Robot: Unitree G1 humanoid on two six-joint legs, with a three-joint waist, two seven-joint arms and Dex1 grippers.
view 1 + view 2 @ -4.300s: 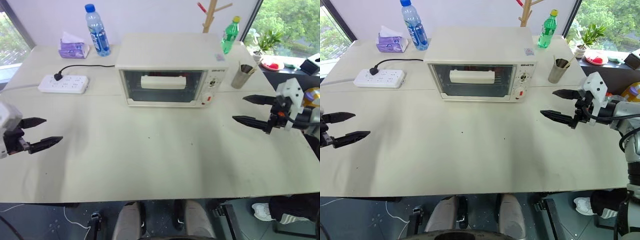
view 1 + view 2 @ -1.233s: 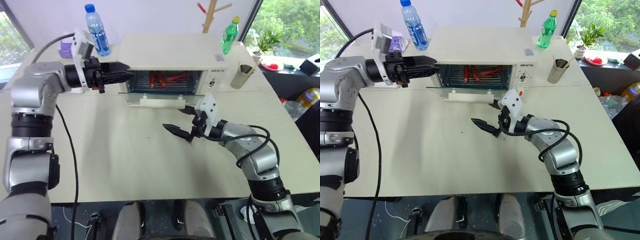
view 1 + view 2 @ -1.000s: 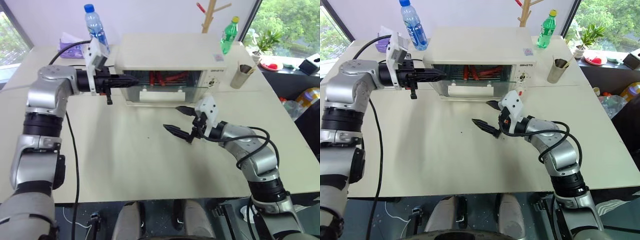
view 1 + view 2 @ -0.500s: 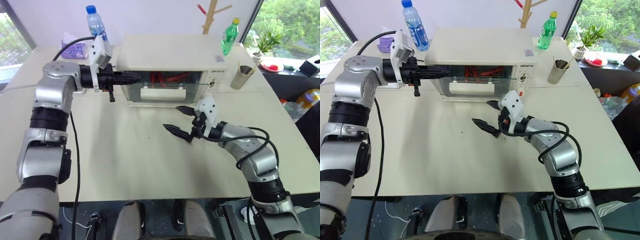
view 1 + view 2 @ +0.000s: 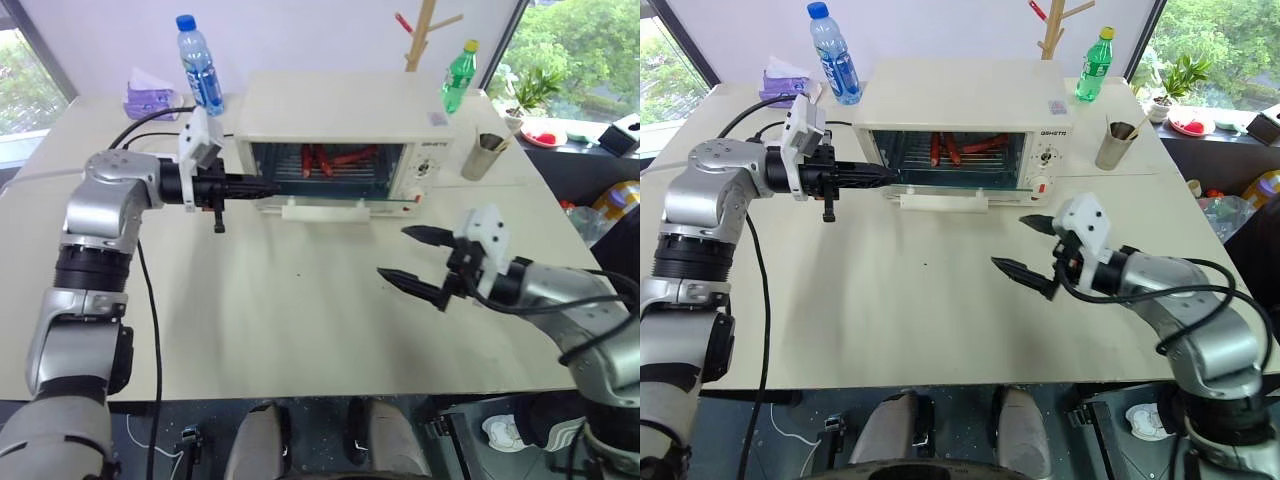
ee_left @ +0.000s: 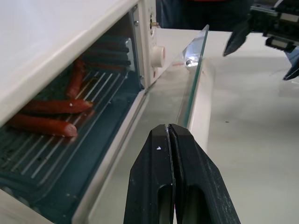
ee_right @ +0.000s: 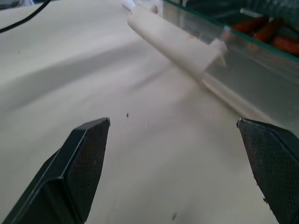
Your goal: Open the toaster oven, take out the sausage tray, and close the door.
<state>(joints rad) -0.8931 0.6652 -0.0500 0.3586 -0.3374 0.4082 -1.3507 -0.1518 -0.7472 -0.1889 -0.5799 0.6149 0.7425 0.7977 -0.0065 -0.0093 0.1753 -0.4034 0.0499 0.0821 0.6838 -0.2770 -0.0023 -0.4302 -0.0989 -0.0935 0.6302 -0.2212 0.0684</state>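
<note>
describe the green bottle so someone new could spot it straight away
Start at the cream-white toaster oven in the middle of the table's far side. Just past its back right corner, beyond the metal cup of utensils, stands the green bottle. It is green with a yellow cap, while the other bottle, on the oven's left, is clear with a blue cap.

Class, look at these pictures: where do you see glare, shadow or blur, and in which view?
Left wrist view: bright glare on the glass door's edge; the left hand close up is sharp. Right wrist view: the right hand's fingers are sharp but the sausages hazy behind glass. Left eye view: soft shadows on the table.
</note>
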